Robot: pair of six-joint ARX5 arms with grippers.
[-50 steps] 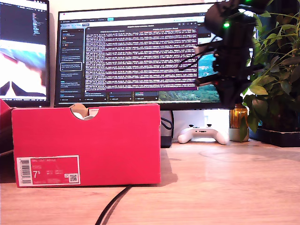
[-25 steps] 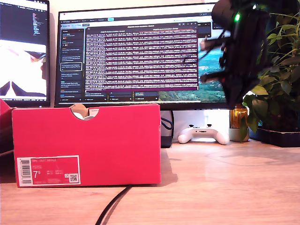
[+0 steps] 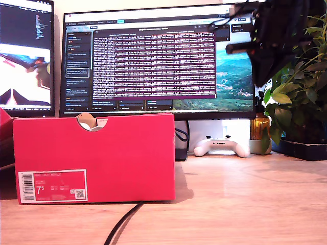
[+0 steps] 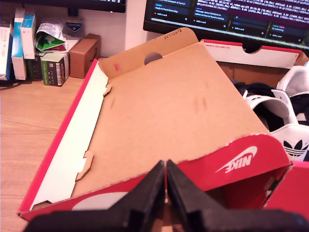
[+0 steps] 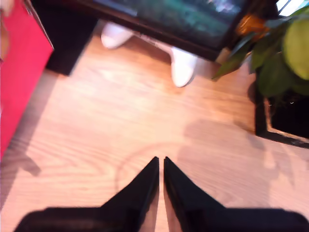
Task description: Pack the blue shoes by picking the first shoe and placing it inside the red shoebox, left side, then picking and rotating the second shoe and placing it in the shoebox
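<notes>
The red shoebox (image 3: 97,153) stands on the desk at the exterior view's left, label side facing the camera. In the first wrist view its lid (image 4: 164,106) lies open, brown inside. Beside the lid lie the blue shoes (image 4: 275,108), white with dark parts, partly cut off by the picture's edge. My first gripper (image 4: 165,166) is shut and empty, just above the lid's red edge. My second gripper (image 5: 161,162) is shut and empty, high over bare desk. Its black arm (image 3: 276,41) shows at the exterior view's upper right, away from the box (image 5: 19,72).
A white game controller (image 3: 220,145) lies under the big monitor (image 3: 153,56). A potted plant (image 3: 301,92) and an amber bottle (image 3: 259,130) stand at the exterior view's right. A black cable (image 3: 122,222) runs out from under the box. Books and cartons (image 4: 48,48) sit beyond the lid.
The second arm has risen and shifted toward the exterior view's right, partly leaving the picture at the top. The shoebox has not moved.
</notes>
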